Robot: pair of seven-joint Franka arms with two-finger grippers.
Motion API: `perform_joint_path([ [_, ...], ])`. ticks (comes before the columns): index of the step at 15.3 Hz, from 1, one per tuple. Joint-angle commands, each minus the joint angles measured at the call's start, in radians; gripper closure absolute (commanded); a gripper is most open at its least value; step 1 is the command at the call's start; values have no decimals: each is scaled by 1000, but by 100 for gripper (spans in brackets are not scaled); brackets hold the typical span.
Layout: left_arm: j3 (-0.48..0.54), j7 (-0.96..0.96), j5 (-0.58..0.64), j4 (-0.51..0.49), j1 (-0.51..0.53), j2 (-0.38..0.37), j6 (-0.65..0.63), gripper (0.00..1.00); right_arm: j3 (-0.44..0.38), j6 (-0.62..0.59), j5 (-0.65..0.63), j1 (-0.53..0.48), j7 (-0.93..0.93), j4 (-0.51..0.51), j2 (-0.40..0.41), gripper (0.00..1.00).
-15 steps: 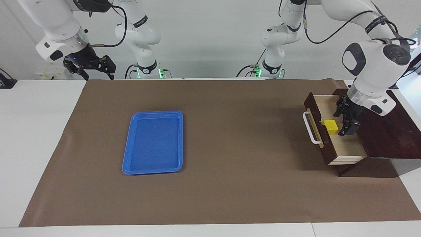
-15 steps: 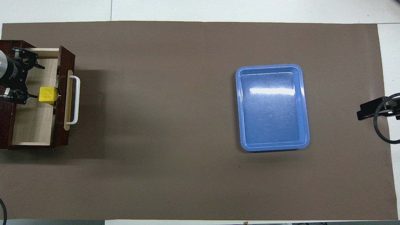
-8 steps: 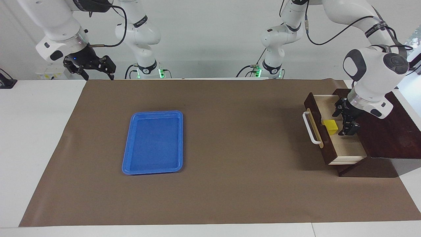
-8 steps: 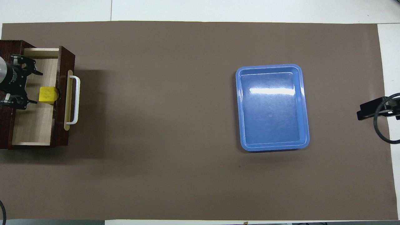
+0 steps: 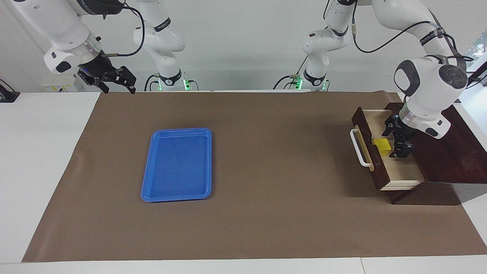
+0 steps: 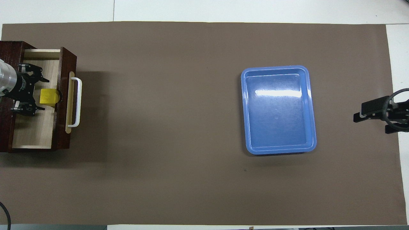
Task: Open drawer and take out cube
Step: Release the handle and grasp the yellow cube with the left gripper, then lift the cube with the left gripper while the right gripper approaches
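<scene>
Although the drawer (image 5: 395,167) already stands pulled out of its dark wooden box (image 5: 452,152) at the left arm's end of the desk (image 5: 266,228), the yellow cube (image 5: 382,146) is not yet out: it sits on the pale drawer floor, right against the inside of the drawer front that carries the white bar handle (image 5: 360,148). The left end effector (image 5: 395,140) is low inside the drawer just beside the cube, its fingers spread wide, one on either side of the cube's line but, as far as can be judged, short of enclosing it. The step in hand looks like the approach for the grasp; the next move calls for sliding toward the drawer front until the cube lies between the fingers, then closing without catching the drawer wall. The blue plastic tray (image 5: 177,164) lies well apart toward the right arm's end. The right end effector (image 5: 114,80) is moving in the air over the mat's edge there, fingers apart and holding nothing.
</scene>
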Motion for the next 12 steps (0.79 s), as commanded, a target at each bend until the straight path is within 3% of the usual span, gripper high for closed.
perform_joint_path([
  [1, -6, -6, -15, -45, 14, -38, 24, 18, 7, 67, 115, -10, 204, -114, -46, 0],
  [3, -6, -1, -13, -48, 14, -41, 24, 41, 8, 80, 197, -10, 327, -152, -52, 0],
  [4, -6, 3, -13, -48, 14, -41, 23, 62, 8, 82, 229, -10, 384, -156, -43, 0],
  [5, -6, 8, -13, -45, 14, -39, 21, 92, 8, 85, 266, -10, 440, -157, -28, 0],
  [6, -6, 8, -13, -43, 13, -39, 20, 100, 8, 91, 302, -1, 502, -159, -12, 0],
  [9, -7, 8, -13, -6, 13, -36, -3, 100, 11, 137, 402, 24, 661, -165, 38, 0],
  [12, -9, 14, -12, 134, 4, -24, -146, 100, 11, 214, 483, 93, 795, -174, 90, 0],
])
